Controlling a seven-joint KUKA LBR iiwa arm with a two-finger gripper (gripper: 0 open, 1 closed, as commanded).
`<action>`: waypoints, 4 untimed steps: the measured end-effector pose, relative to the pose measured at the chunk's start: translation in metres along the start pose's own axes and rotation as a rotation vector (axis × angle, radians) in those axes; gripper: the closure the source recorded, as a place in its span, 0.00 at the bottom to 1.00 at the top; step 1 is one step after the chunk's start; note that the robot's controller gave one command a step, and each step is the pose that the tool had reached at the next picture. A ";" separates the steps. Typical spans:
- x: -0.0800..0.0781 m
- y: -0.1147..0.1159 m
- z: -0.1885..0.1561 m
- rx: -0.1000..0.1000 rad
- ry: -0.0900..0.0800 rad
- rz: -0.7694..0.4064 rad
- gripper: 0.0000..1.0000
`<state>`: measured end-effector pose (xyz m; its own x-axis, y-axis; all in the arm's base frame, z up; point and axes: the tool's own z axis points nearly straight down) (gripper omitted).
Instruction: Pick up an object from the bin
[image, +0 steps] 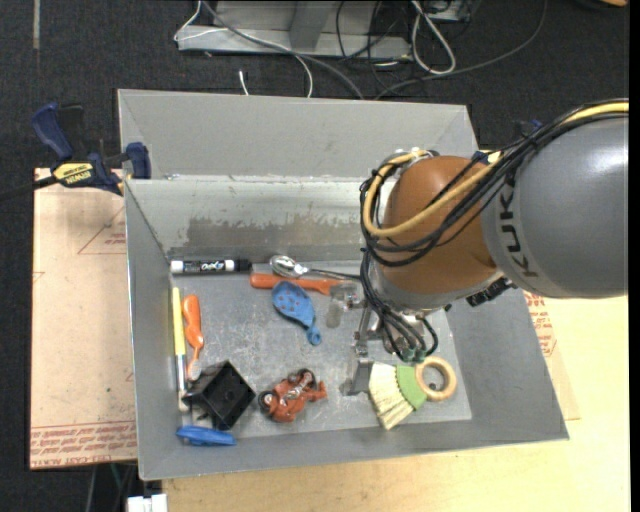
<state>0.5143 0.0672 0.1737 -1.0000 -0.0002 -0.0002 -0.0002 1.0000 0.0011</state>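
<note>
- Currently the gripper (350, 340) hangs low in the right half of the bin (150, 300), its fingers (353, 380) spread wide with nothing between them, only bare bin floor.
- No single thing sits squarely in that gap, so I judge the likeliest failure to be a close on empty air.
- The nearest candidate is the cream fan-shaped brush (388, 402), just beside the lower finger near the bin's front edge. It lies off to one side, so a straight descent could clip its edge and shove it away.
- The brush has a green band (412, 384), which in turn joins a wooden ring (438, 378) handle. A nudge to one probably shifts all three, or a pinch catches two at once and both slip out on the lift.
- Left of the upper finger lies a blue paddle-shaped thing (297, 308). It looks thin and flat, so the finger may ride over it rather than grip.
- A red-brown toy (292, 393) lies further left, clear of the gap.
- The orange cover (430, 230) and cables hide part of the floor below the wrist, so something unseen there could foul the descent.
</note>
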 end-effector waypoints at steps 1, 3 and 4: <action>0.020 0.038 0.070 -0.001 -0.001 -0.139 0.00; 0.022 0.064 0.061 -0.001 -0.001 -0.222 0.00; 0.011 0.048 0.106 -0.002 -0.006 -0.346 0.00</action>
<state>0.5036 0.1157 0.0679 -0.9406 -0.3394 -0.0067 -0.3394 0.9407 0.0017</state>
